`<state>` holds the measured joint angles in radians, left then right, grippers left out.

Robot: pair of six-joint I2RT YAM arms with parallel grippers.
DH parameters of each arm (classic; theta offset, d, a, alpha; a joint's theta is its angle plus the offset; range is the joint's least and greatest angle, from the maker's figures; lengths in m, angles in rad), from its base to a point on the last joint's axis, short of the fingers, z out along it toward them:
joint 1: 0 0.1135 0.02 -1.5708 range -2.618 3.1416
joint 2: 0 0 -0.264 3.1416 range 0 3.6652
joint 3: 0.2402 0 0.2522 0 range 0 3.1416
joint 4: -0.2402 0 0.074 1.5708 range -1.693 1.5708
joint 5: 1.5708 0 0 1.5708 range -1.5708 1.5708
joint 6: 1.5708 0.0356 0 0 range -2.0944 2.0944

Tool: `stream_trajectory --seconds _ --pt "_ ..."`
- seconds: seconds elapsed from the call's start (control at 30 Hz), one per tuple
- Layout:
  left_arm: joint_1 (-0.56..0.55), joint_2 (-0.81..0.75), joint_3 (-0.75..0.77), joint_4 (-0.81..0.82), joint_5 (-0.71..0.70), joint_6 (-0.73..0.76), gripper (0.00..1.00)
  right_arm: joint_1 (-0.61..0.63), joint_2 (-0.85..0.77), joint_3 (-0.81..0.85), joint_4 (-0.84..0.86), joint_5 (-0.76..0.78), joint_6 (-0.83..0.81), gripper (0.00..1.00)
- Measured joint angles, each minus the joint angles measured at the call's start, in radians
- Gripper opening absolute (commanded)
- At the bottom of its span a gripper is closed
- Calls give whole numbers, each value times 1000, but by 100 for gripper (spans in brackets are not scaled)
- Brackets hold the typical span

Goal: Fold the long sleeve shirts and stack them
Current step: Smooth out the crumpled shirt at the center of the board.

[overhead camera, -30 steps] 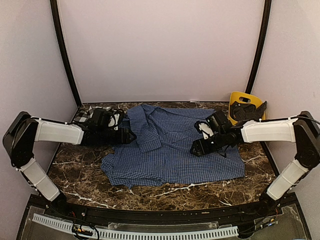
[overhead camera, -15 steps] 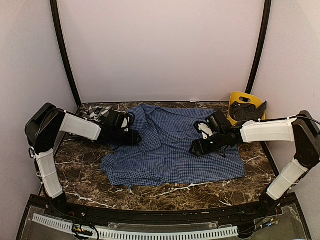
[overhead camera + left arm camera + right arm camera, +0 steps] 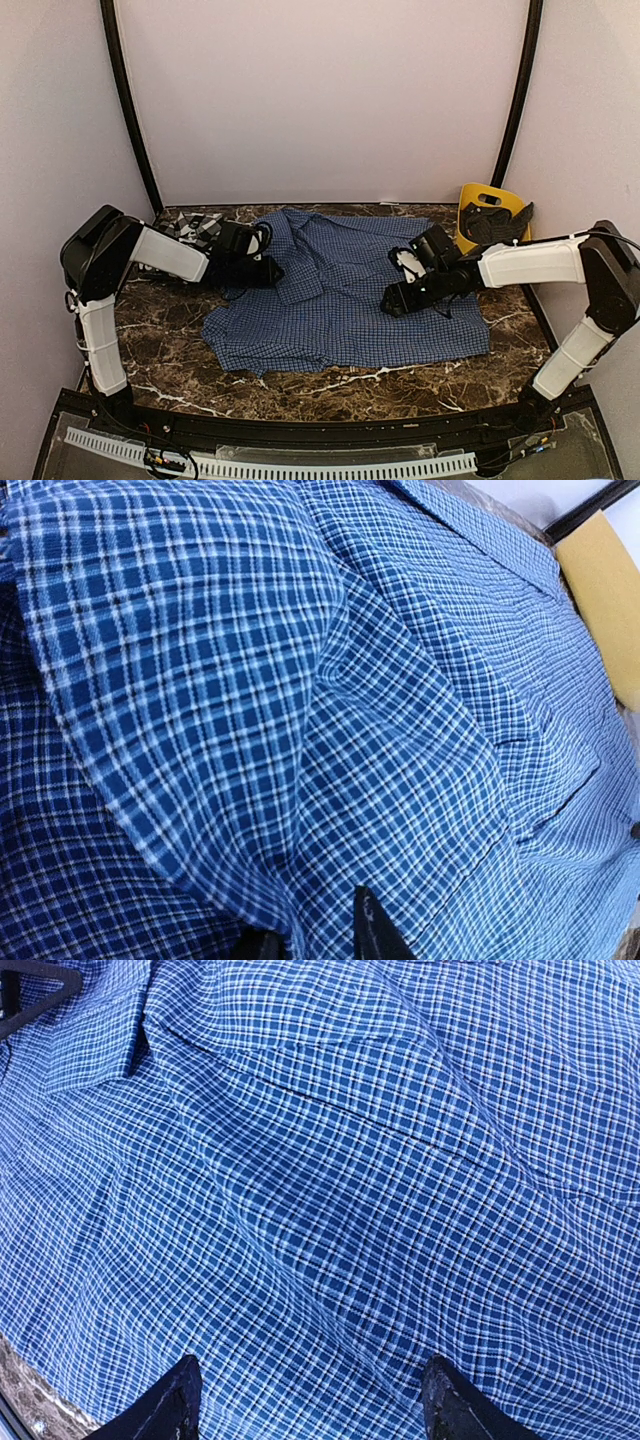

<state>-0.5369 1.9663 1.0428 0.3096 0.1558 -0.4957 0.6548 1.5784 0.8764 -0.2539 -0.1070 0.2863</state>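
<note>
Found the blue shirt [image 3: 340, 310] spread rumpled across the dark marble table [image 3: 400, 385], plaid shirt [image 3: 190, 228] bunched far left. Caught the left gripper [image 3: 272, 272] nipped on the blue cloth's left-edge fold, right gripper [image 3: 392, 300] gaping over its right side. Saw pale walls [image 3: 320, 100] around, yellow bin [image 3: 505, 195] far right.

A blue checked shirt [image 3: 330, 1160] fills almost the whole frame, its cloth lying in soft, shallow wrinkles. A dark seam [image 3: 330, 1110] runs from the upper left toward the middle right. At the bottom edge the right gripper [image 3: 305, 1405] shows 2 dark fingertips [image 3: 165, 1410], set wide apart with bare shirt fabric between them. In the lower left corner a sliver of brown marbled table [image 3: 25, 1400] shows past the shirt's edge. A black angular shape [image 3: 35, 985] sits in the upper left corner; what it is cannot be told.
</note>
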Motion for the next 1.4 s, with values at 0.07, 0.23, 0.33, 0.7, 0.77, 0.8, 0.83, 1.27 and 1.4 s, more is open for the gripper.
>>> stream_trajectory --seconds 0.07,0.23,0.33,0.7,0.77,0.8,0.83,1.27,1.4 --pt "0 1 0 18 0 -1 6 0 5 -2 0 3 0 72" --pt "0 3 6 51 1 5 0 0 6 -9 0 13 0 72" --pt "1 3 34 54 1 9 0 0 6 -9 0 21 0 72" --pt "77 3 322 -39 6 70 0 -10 -12 -7 -63 150 11 72" --pt "99 10 402 -67 5 84 0 -15 -23 -3 -72 164 12 72" --pt "111 21 455 -82 6 90 0 -20 -28 0 -76 170 13 72" --pt "121 39 511 -88 6 96 0 -21 -31 4 -79 174 14 72" --pt "159 244 674 -209 -36 139 44 -27 -33 11 -92 188 15 72" --pt "159 217 565 -212 -24 129 64 -27 -34 11 -96 191 15 72"
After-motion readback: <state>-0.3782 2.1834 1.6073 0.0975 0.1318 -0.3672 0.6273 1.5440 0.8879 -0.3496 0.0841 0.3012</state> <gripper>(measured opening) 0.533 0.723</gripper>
